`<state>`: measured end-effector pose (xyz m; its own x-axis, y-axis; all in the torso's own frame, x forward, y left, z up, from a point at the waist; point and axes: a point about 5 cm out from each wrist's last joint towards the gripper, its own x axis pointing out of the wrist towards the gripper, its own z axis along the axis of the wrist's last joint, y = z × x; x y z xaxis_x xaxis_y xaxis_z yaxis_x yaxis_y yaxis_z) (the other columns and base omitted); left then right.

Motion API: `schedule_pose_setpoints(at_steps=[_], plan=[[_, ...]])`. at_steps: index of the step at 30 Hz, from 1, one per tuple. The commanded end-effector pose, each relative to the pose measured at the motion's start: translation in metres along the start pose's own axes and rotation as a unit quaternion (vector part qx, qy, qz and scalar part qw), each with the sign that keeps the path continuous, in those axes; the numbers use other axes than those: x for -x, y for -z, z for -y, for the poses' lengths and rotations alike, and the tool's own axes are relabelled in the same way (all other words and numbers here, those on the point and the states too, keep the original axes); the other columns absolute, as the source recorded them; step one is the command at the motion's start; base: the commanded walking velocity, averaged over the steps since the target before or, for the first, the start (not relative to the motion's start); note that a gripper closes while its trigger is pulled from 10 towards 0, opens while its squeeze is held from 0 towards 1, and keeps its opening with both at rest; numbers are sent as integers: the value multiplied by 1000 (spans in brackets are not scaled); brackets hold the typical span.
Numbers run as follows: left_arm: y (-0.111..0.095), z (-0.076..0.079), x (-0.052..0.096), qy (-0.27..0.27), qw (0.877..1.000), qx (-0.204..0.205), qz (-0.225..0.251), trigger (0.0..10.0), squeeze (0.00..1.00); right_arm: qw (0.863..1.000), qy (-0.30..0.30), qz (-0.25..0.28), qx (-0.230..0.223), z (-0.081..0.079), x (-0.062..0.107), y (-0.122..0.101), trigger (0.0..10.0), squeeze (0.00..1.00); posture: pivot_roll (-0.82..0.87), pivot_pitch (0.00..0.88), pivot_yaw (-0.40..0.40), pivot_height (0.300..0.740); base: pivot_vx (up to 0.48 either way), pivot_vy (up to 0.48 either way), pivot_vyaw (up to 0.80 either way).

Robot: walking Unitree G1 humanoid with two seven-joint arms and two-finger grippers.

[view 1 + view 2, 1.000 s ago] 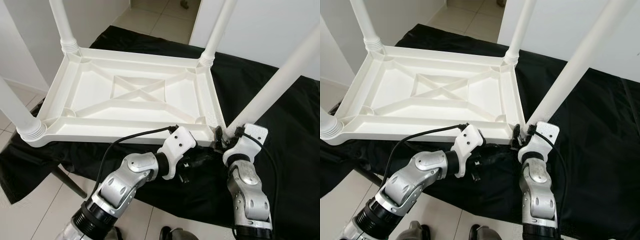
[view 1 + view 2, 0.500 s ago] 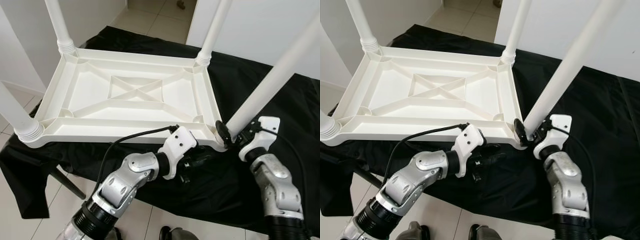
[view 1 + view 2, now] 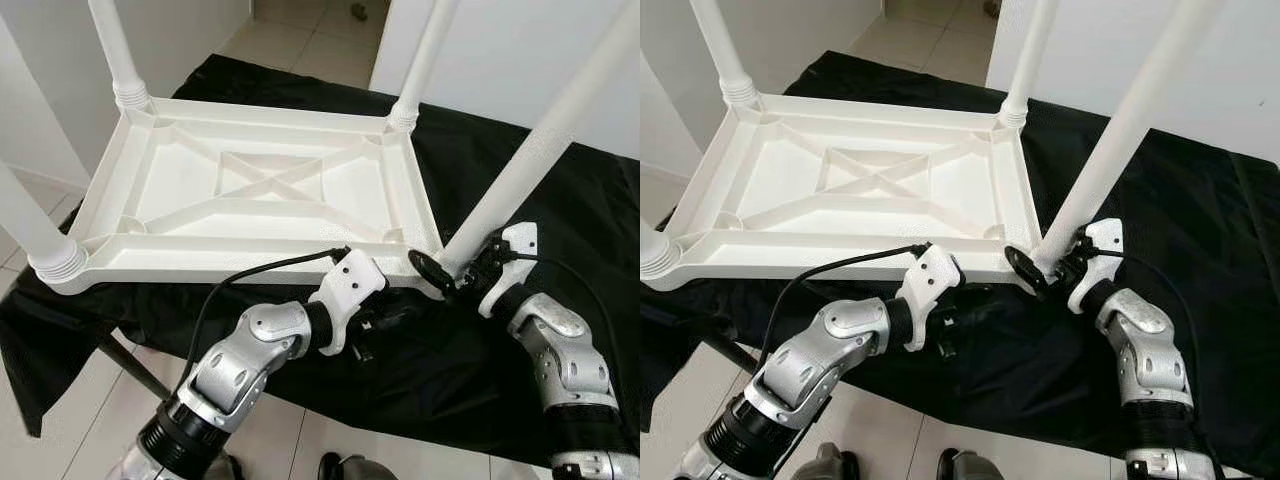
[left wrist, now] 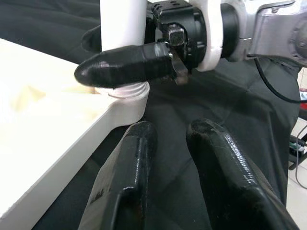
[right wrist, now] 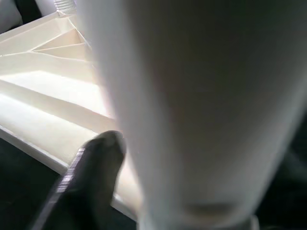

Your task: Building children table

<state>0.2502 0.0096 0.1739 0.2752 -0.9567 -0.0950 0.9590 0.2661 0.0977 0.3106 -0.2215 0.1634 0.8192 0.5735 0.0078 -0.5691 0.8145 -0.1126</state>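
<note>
My right hand [image 3: 448,270] is closed around the base of the near-right leg [image 3: 540,150] of the white children's table [image 3: 250,200], one black finger [image 4: 124,64] lying across the front of the leg just above its threaded collar and the other behind it, as my left wrist view shows. The table lies upside down, its ribbed underside with the crossed braces facing up, resting on a tabletop [image 3: 560,200] draped in black cloth. The leg I hold rises slanting up and away from my right hand, out past the top edge of the head views. Three more legs stand in the other corners: the near-left leg [image 3: 35,235] far across from my right hand, beyond my left arm, the far-left leg [image 3: 118,60] and the far-right leg [image 3: 420,65] on the side away from me. My left hand [image 3: 395,318] hovers just beneath the table's near rim, close beside my right hand, its two fingers [image 4: 129,167] a narrow gap apart and holding nothing, pointed at the corner where the leg is seated. Below my arms lies a pale tiled floor [image 3: 70,400].
</note>
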Motion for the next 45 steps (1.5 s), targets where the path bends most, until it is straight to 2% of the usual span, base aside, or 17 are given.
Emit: schedule_pose_setpoints(at_steps=[1,14,15,17,18,25,26,27,32,34,38,42,43,45], plan=[[-2,3,0,12,1000,-2,0,10000,0,1000,-25,-12,2,-1,-2,6,0,0,64,157,-72,740,0,0,0],[-4,3,0,12,1000,-2,1,10000,0,999,-32,-16,8,5,0,11,78,0,57,156,-67,740,0,0,0],[-4,3,0,13,1000,-1,1,10000,0,1000,-23,-16,6,6,0,12,10000,0,55,156,-68,740,0,0,0],[-4,3,0,13,1000,-1,1,10000,0,1000,-17,-17,4,6,1,12,10000,0,54,157,-68,740,0,0,0],[-3,4,-1,14,1000,0,0,10000,0,1000,21,-21,-3,5,-1,15,10000,0,51,158,-72,740,0,0,0],[-2,4,-1,13,1000,1,1,10000,0,996,80,-26,-7,2,-4,17,10000,0,46,159,-74,740,0,0,0],[-2,4,-2,13,1000,2,1,10000,0,995,93,-24,-6,0,-5,16,10000,0,45,160,-77,740,0,0,0],[-3,5,-2,13,1000,3,3,10000,0,992,125,-9,-15,-11,-8,14,10000,0,41,159,-78,740,0,0,0],[-2,5,-3,14,1000,4,4,10000,0,983,178,-5,-32,-19,-9,15,10000,0,40,157,-78,740,0,0,0],[-2,4,-3,13,1000,4,3,10000,0,974,221,0,-43,-21,-10,14,10000,0,37,156,-78,740,0,0,0],[-2,4,-3,13,1000,4,2,10000,0,964,262,3,-48,-24,-10,12,10000,0,37,155,-77,740,0,0,0],[-1,6,-3,17,1000,6,2,10000,0,928,371,9,-40,-35,-8,8,10000,0,35,156,-83,740,0,0,0],[-1,6,-3,17,1000,6,2,10000,0,928,371,9,-40,-35,-8,8,10000,0,35,156,-83,740,0,0,0],[-1,6,-4,17,1000,6,2,10000,0,911,410,4,-43,-43,-7,9,10000,0,37,155,-89,740,0,0,0]])
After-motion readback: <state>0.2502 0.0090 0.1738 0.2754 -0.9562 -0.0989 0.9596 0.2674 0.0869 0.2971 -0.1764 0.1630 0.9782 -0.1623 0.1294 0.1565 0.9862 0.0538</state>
